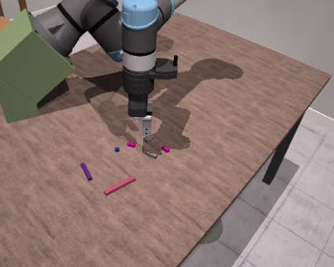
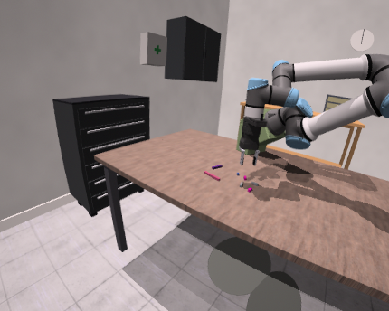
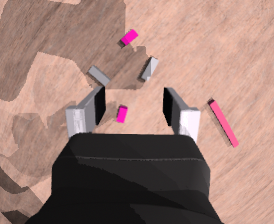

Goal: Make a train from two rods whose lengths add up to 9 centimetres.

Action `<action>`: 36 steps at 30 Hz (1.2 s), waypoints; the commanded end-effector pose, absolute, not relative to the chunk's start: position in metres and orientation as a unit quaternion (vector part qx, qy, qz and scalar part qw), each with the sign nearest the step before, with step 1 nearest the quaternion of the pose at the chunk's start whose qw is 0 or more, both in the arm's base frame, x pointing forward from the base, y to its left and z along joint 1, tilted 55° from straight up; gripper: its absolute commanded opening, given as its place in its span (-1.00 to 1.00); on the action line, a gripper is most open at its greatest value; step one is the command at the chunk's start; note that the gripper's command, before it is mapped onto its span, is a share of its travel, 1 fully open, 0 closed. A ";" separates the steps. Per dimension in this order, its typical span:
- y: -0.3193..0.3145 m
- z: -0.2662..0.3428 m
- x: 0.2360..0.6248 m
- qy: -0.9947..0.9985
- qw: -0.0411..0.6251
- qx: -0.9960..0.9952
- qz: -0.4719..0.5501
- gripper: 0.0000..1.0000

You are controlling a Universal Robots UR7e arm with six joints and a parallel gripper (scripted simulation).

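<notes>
Seen from the top view's near side, a pink rod (image 1: 120,185) (image 2: 212,175) (image 3: 223,123) lies slantwise on the wooden bench (image 1: 222,175) (image 2: 168,163) (image 3: 248,40), well apart from the small rods. Somewhat farther off, a purple rod (image 1: 86,171) (image 2: 217,167) is seen, turned another way. Beyond these a loose cluster is noted: a brightly lit grey rod (image 1: 151,154) (image 2: 241,184) (image 3: 149,69); a blue rod (image 1: 116,149) (image 2: 238,174) off to the purple rod's side; an outer magenta rod (image 1: 165,149) (image 2: 250,190) (image 3: 129,37); an inner magenta rod (image 1: 131,144) (image 2: 245,177) (image 3: 122,114) near the blue; and a shaded grey rod (image 1: 149,139) (image 2: 255,183) (image 3: 99,75). The two greys are set at differing angles, with a gap between them. No pair is joined end to end, so no train is formed. Above the cluster the tool (image 1: 147,122) (image 2: 248,163) (image 3: 134,98) is held pointing down, its fingers spread fully, nothing gripped; in the wrist view the inner magenta rod is framed between them, on the bench below. Farther back, a green angular block (image 1: 32,70) (image 2: 241,131) is partly hidden by the arm in the exterior view. A black drawer cabinet (image 2: 69,149) is placed beyond the bench, and a clock (image 2: 362,40) is mounted on the wall.
</notes>
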State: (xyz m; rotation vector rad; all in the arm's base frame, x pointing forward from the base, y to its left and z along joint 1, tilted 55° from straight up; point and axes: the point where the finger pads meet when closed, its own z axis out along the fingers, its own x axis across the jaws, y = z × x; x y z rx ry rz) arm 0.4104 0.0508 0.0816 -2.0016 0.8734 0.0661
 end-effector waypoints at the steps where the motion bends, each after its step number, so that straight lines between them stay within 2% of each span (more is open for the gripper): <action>1: 0.045 0.077 0.414 0.409 0.457 -0.788 0.057 1.00; 16: 0.025 0.055 0.425 0.592 0.429 -0.661 0.169 1.00; 36: -0.004 0.015 0.430 0.796 0.334 -0.392 0.317 1.00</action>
